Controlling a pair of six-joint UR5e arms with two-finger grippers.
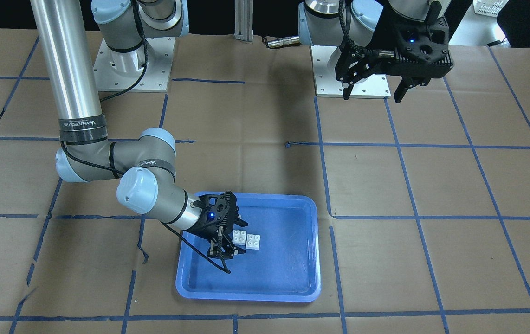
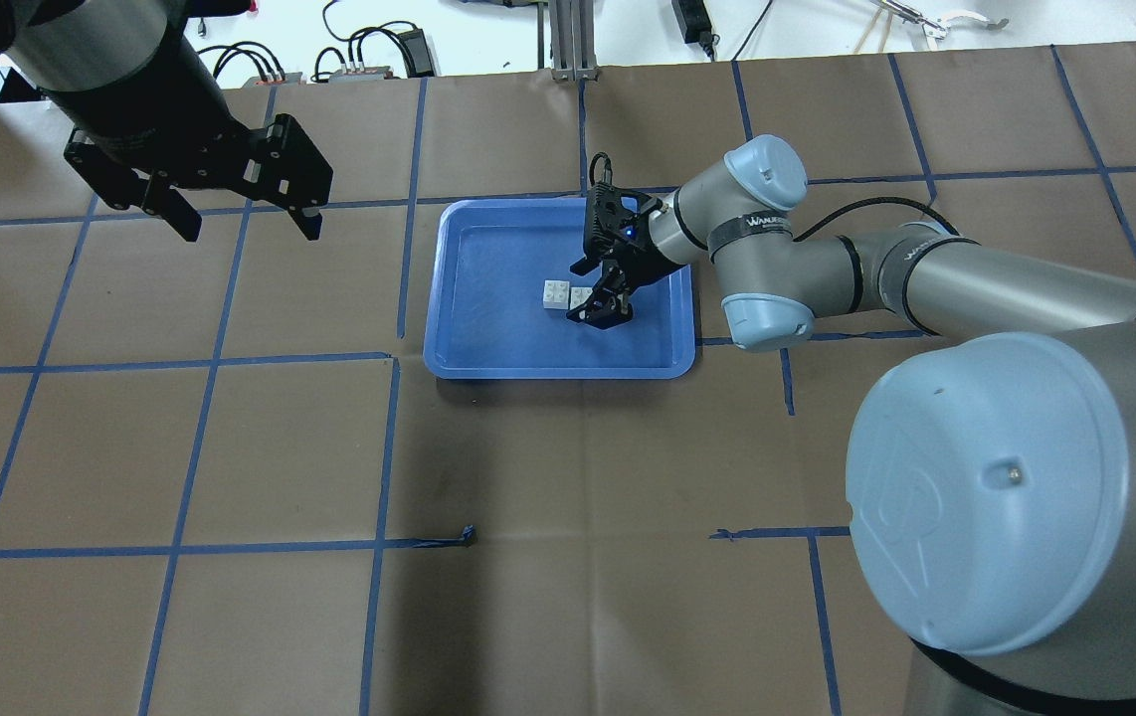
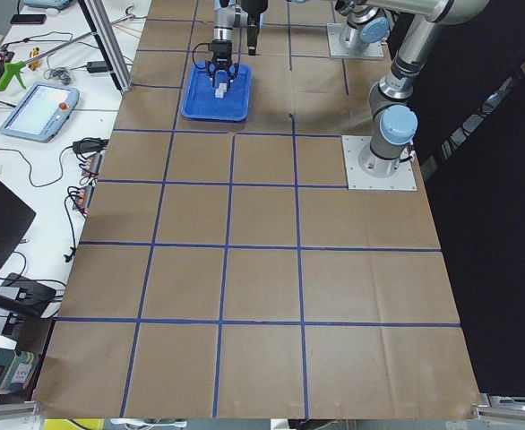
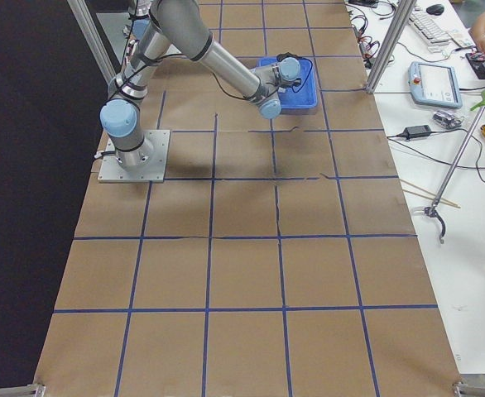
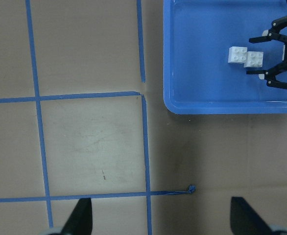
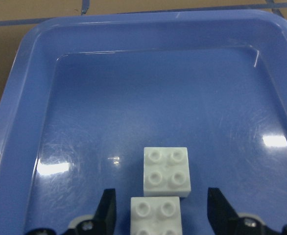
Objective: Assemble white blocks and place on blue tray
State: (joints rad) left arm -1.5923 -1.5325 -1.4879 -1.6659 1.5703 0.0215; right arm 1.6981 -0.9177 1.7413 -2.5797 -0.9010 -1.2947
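Two white blocks lie side by side, studs up, on the floor of the blue tray [image 1: 288,264]: one [image 1: 254,241] further from my right gripper, one [image 1: 240,236] between its fingers. They touch or nearly touch and neither sits on the other. My right gripper [image 1: 236,237] is open and low in the tray, its fingers [image 6: 107,211] apart from the near block [image 6: 156,216]; the far block [image 6: 166,171] lies just beyond. My left gripper [image 2: 250,231] is open and empty, held high over the table to the tray's left. The overhead view shows the tray [image 2: 488,328] and both blocks [image 2: 556,294].
Brown paper with blue tape grid lines [image 2: 384,457] covers the table. The arm bases' metal plates [image 1: 135,69] stand at the robot's side. A loose tape end [image 5: 191,188] sticks up below the tray [image 5: 222,105] in the left wrist view.
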